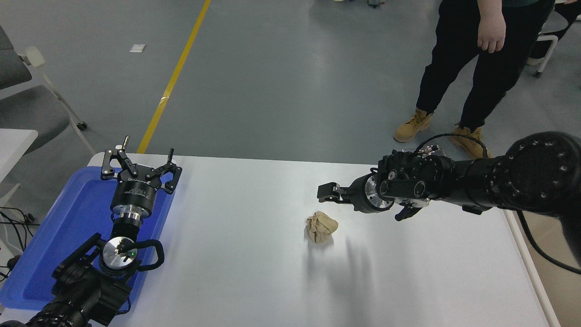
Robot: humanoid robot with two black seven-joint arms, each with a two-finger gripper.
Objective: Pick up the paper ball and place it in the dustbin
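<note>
Hovering over the white table (254, 272), the right gripper (327, 193) points left from the picture's right side, just beyond and a little right of the paper ball (321, 227), not touching it; whether its jaws are spread or closed cannot be told from this angle, only a dark finger block shows at the tip. Paper ball sits on the table near the middle, loose, nothing against it. Judgement: task barely begun, approach step only; grasp, lift, carry and drop all left. The dustbin (529, 261) shows only as a cream rim strip and beige inner wall at the lower right edge, mostly hidden behind the right arm, well apart from the ball. Open tabletop lies all around the ball, so room for coming down on it looks good, and the path rightward to the bin looks free of clutter. Far table edge lies just behind the gripper; a person (472, 59) stands on the floor beyond it, clear of the table. The left gripper (138, 161) is parked at lower left over the blue tray (59, 227), jaws spread, holding nothing, well apart from the work.
</note>
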